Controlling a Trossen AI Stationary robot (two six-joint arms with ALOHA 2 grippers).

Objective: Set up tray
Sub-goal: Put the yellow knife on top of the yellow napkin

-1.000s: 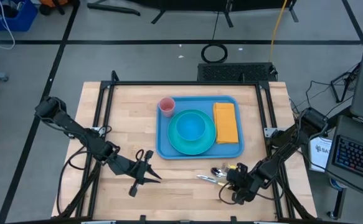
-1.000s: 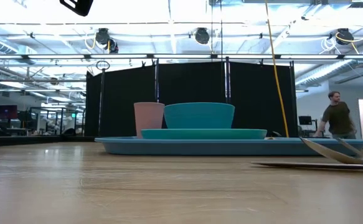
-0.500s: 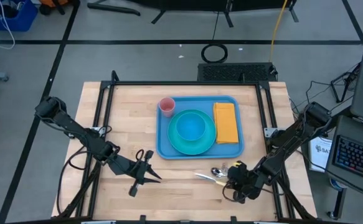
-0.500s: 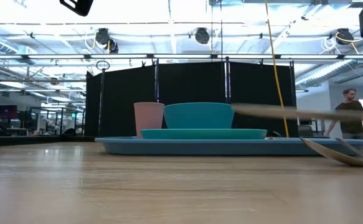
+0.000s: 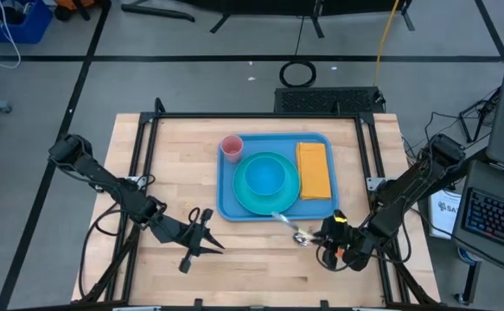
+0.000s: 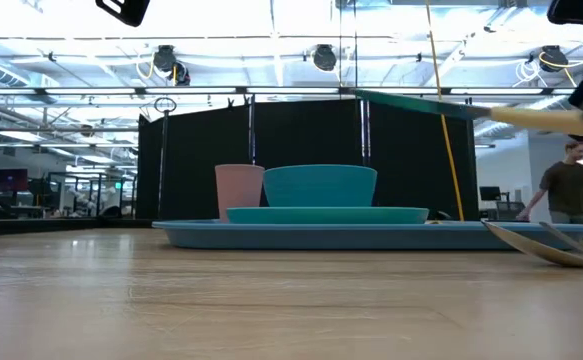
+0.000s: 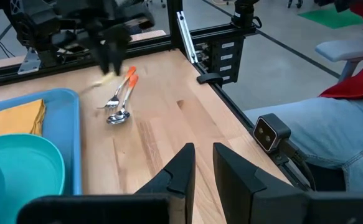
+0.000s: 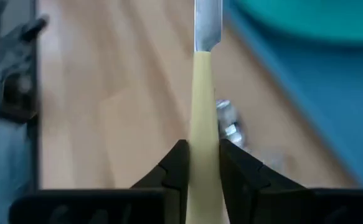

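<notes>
Tray point(image 5: 227, 186) sits mid wooden table point(image 5: 174, 155), workshop beyond.

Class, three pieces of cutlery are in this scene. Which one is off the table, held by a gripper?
The yellow-handled knife, clamped in the right gripper near the tray. The fork and spoon, both orange-handled, lie on the wood.

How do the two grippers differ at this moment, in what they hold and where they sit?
The right gripper is shut on a yellow-handled knife, lifted off the wood; the left gripper holds nothing, fingers slightly apart. The right gripper sits near the tray by its front right corner, beside the loose cutlery; the left gripper sits farther off, front left of the tray. Both are dark two-finger grippers.
</notes>
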